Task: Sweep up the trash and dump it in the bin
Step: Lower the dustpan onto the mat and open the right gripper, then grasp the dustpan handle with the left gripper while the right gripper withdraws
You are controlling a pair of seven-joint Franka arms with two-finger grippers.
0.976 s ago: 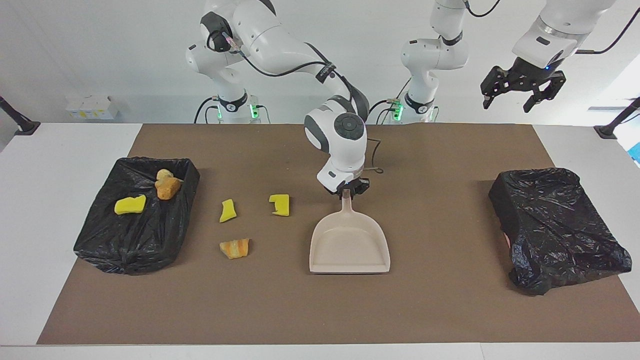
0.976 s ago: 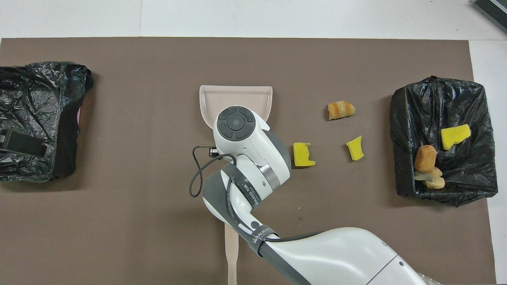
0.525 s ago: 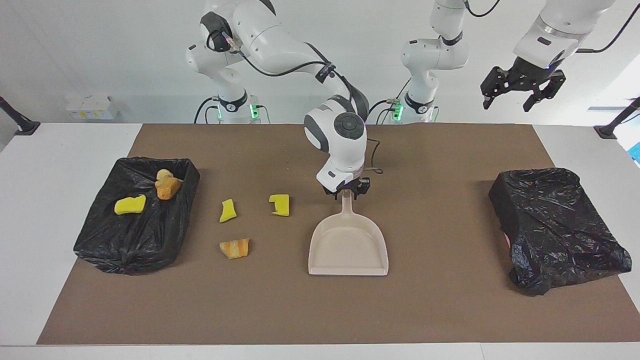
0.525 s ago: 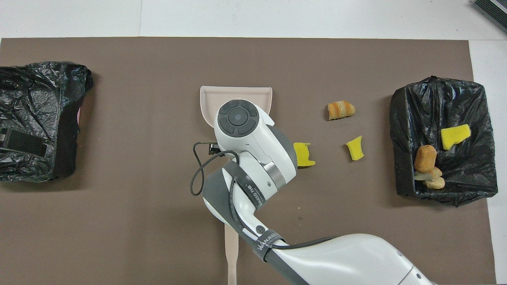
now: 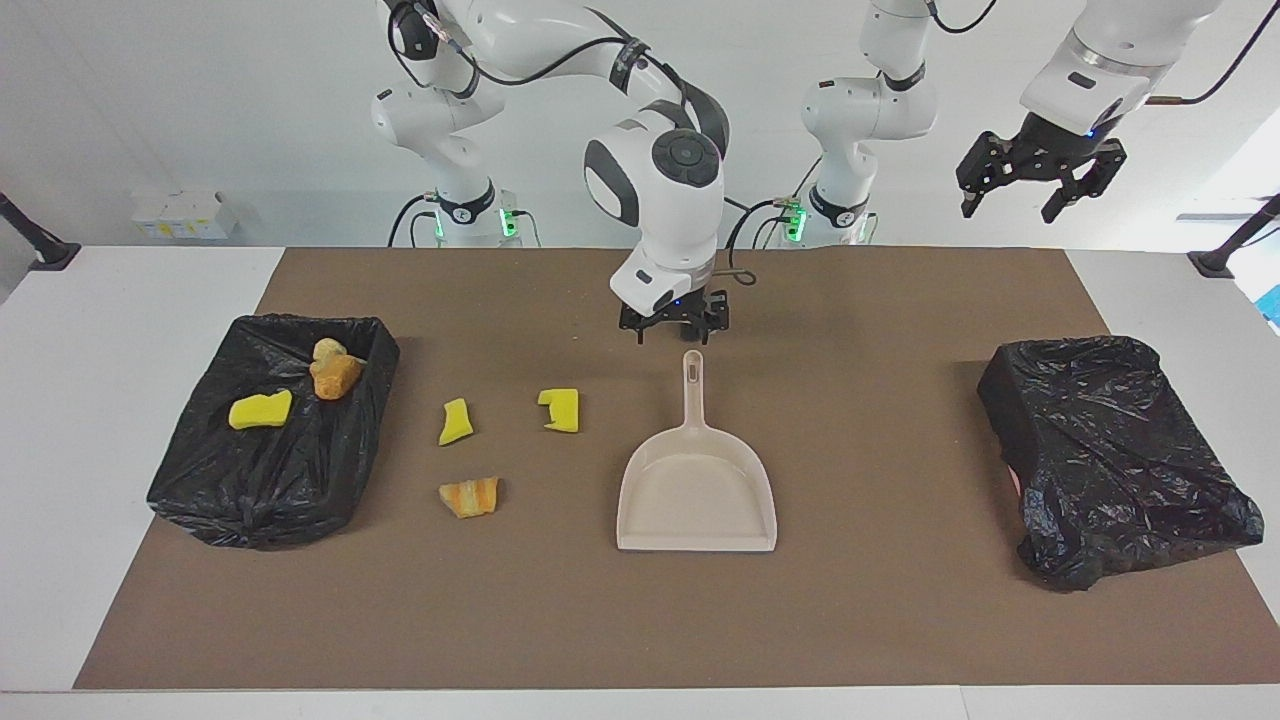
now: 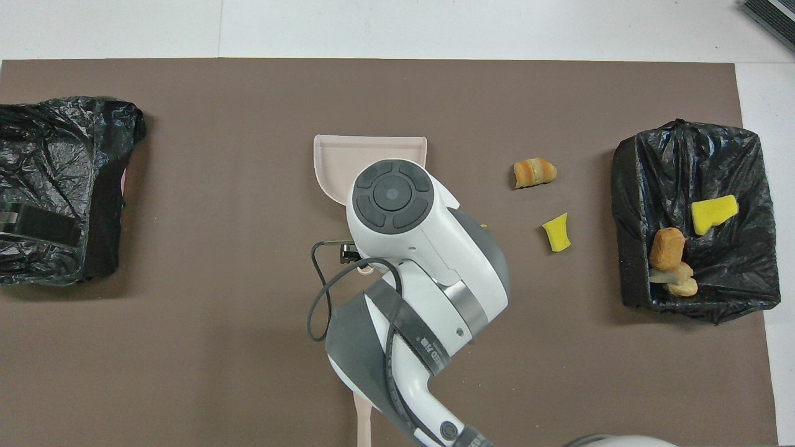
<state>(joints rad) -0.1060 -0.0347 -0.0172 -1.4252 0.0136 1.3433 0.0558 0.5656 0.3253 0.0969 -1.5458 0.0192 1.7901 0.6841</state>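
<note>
A brown mat [image 5: 640,620] is covering the white table, with two black plastic-lined bins on it. The bin at the right arm's end [image 5: 275,440] is holding a yellow spongy chunk [image 5: 260,410] and tan bread-like lumps [image 5: 334,372]; the bin at the left arm's end [image 5: 1110,455] is showing only crumpled liner. The beige plastic dustpan [image 5: 697,480] is lying flat and empty mid-table. The right gripper [image 5: 673,333] is hanging over the tip of its handle, jaws spread and holding nothing. The left gripper [image 5: 1040,180] is waiting high over its own end of the table, jaws apart and empty. Three scraps are lying on the mat between dustpan and filled bin: two yellow chunks [image 5: 560,410] [image 5: 455,421] and an orange-striped lump [image 5: 470,496]. By my reading, one dump is finished; next, these scraps are needing sweeping into the pan, which calls for a brush, perhaps the pale handle [image 6: 362,422] showing under the right arm.
</note>
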